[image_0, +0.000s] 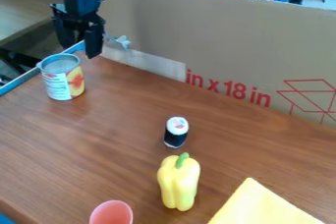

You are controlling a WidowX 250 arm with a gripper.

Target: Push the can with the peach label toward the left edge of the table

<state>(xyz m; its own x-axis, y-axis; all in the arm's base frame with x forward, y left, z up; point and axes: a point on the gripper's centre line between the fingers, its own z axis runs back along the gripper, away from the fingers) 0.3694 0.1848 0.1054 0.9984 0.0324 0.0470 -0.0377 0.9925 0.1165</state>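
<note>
- A brown wood-grain table (118, 134) lies under the scene, with a tall brown cardboard panel (216, 36) with red print standing along its far side; cables and clutter show behind the panel.
- At the far left, near the table's blue edge strip (19, 81), a metal can with a white and orange fruit label (64, 83) stands upright.
- The black two-finger gripper (80, 51) hangs down at the far left, just above and behind the can's rim. Its two fingers are apart, as wide as they go, with nothing clamped there. Whether a finger touches the rim cannot be told.
- Near the middle, a small black-and-white toy sushi roll (175, 132) stands on end. Just nearer is a pale yellow toy bell pepper with a green stem (179, 186).
- At the near edge are a pink cup (111, 213), left of the pepper, and a flat yellow cloth (259, 208), to its right.
- What could go wrong, as a judgement: a finger coming down off-centre could catch the can's rim and tip it, or push it toward the edge strip. The can looks wide for the gap, so a grip might land on one side only. The cardboard close behind could also be knocked.
</note>
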